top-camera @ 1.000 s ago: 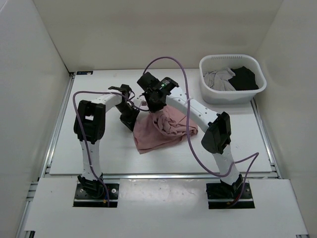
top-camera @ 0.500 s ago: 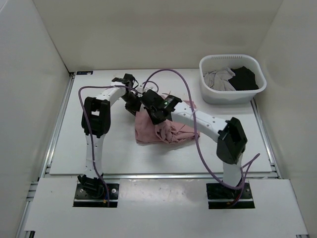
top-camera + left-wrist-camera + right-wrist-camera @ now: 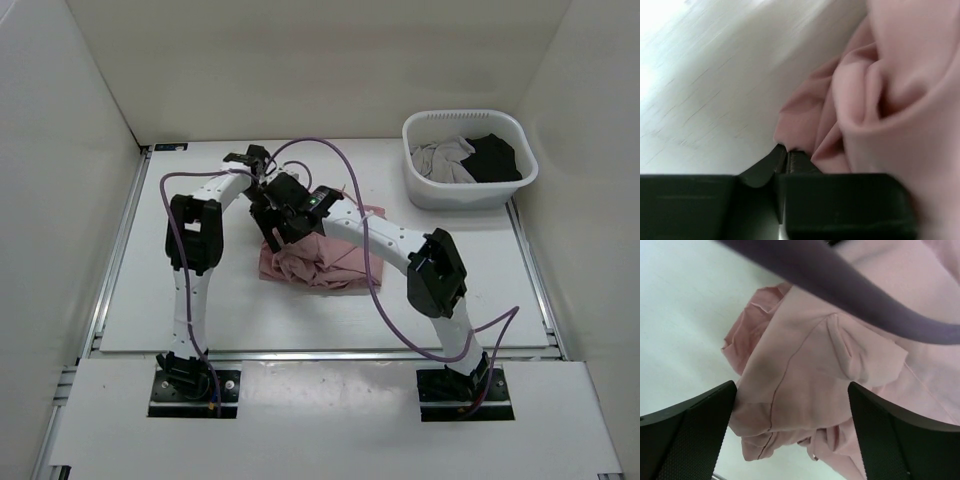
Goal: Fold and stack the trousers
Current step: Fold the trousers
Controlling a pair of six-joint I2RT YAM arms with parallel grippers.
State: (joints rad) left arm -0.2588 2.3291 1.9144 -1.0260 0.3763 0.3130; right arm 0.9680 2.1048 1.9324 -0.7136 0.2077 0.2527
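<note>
Lying bunched on the counter [image 3: 180, 300], trousers [image 3: 320, 262] are not yet folded; left hand [image 3: 786, 153] pressed together, right hand [image 3: 791, 387] spread.

A robot lab cell is indicated: plain white walls [image 3: 300, 60] boxed round a white table [image 3: 200, 300], bolted arm bases [image 3: 190, 380], purple cable [image 3: 840, 285] above the jaws, basket [image 3: 465, 195] far right of them.

Free table [image 3: 140, 280] left of trousers [image 3: 320, 265]; basket [image 3: 462, 196] apparently apart.
</note>
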